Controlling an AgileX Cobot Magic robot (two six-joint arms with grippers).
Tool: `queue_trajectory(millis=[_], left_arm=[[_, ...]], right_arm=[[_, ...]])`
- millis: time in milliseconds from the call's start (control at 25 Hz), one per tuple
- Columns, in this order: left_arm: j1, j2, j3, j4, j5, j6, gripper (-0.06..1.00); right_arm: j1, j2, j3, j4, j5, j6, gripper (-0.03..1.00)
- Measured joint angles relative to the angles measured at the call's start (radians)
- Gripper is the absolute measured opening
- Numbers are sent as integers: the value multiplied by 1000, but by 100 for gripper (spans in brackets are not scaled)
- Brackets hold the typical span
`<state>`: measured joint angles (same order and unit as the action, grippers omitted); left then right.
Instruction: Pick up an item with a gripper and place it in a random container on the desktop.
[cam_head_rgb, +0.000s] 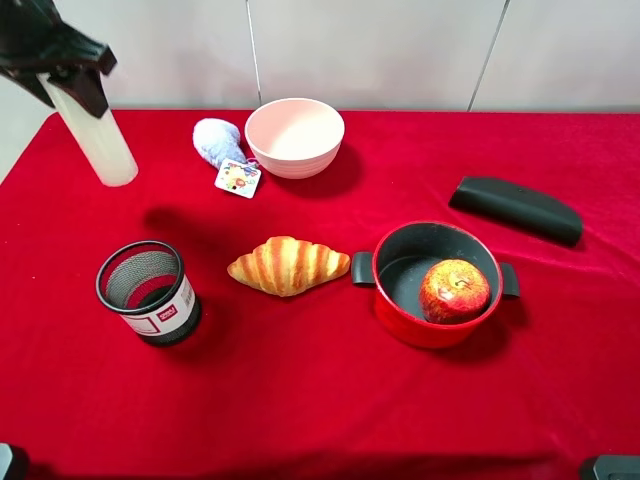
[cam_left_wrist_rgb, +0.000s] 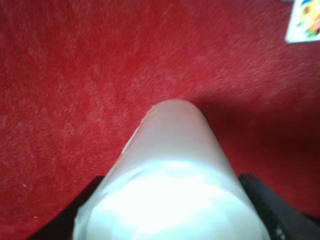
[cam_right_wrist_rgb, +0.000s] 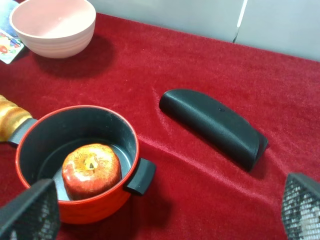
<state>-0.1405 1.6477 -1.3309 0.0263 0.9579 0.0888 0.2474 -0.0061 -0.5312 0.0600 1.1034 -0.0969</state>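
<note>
Red velvety desktop (cam_head_rgb: 330, 400), pale wall (cam_head_rgb: 370, 50) behind, left pincer (cam_head_rgb: 65, 85) holding tilted candle (cam_head_rgb: 100, 140)

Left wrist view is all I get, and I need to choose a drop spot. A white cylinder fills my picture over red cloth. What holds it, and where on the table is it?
Observer: The left gripper holds the candle by its upper end. The candle is tilted and looks lifted off the desktop, near the far left corner.
Operator: Where is the nearest container?
Observer: The mesh cup stands upright closer to the front edge, left of the croissant. It looks empty.
Operator: Is the pot free too?
Observer: No, the red pot on the right already holds an apple.
</note>
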Motion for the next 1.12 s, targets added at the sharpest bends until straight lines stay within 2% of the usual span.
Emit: queue_trajectory(millis=[520, 1120], left_arm=[[-80, -124, -4, -70, 116, 2, 51], [-270, -126, -4, -75, 158, 3, 51]], right_arm=[[0, 0, 0, 1, 0, 0, 69], [0, 0, 0, 4, 0, 0, 69]])
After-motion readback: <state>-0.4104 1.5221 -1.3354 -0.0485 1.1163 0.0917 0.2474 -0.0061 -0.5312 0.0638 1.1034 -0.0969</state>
